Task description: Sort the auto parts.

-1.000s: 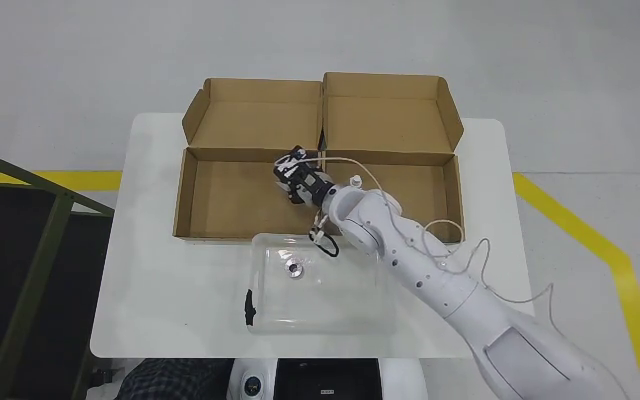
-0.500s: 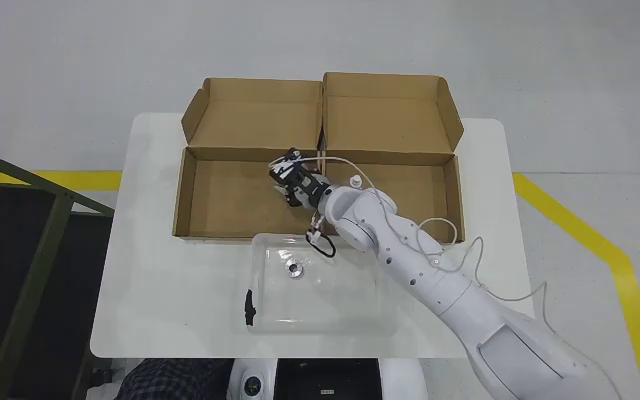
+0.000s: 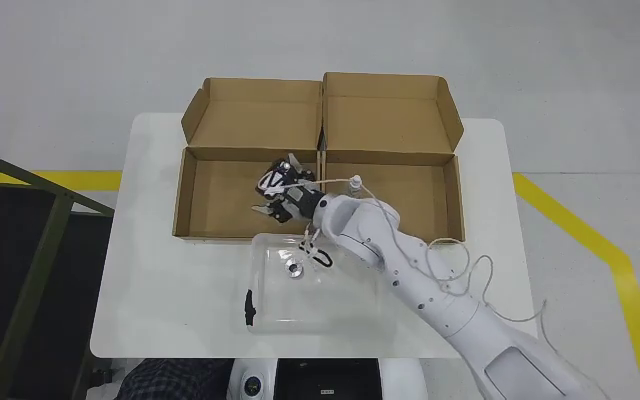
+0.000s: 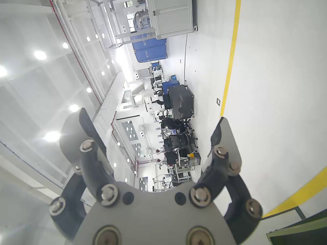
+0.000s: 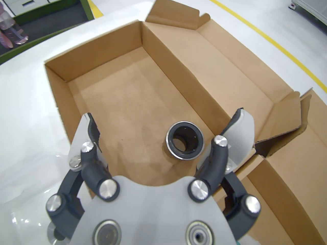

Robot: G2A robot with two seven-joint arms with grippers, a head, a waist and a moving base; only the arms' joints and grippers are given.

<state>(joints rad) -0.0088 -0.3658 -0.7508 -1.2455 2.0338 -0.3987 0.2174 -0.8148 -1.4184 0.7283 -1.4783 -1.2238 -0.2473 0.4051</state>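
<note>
Top view: white table; two open cardboard boxes side by side on its far half, lids folded back; left box toward 11 o'clock, right box toward 1 o'clock; clear tray at 6 o'clock, just in front of the boxes' near walls; small metal part in the tray toward its 11 o'clock corner; black part at the tray's 8 o'clock edge, cannot tell if inside or outside the wall; right arm enters from 5 o'clock and crosses the tray; right gripper sits over the 3 o'clock end of the left box, fingers spread apart, holding nothing.

Left wrist view: left gripper points away from the table toward a factory hall and a floor with yellow lines; fingers wide apart, nothing between them.

Right wrist view: gripper looks down into the left box; bearing ring, dark with a metal rim, lies on the box floor near the wall shared with the right box; it sits between the spread fingers, touching neither.
</note>
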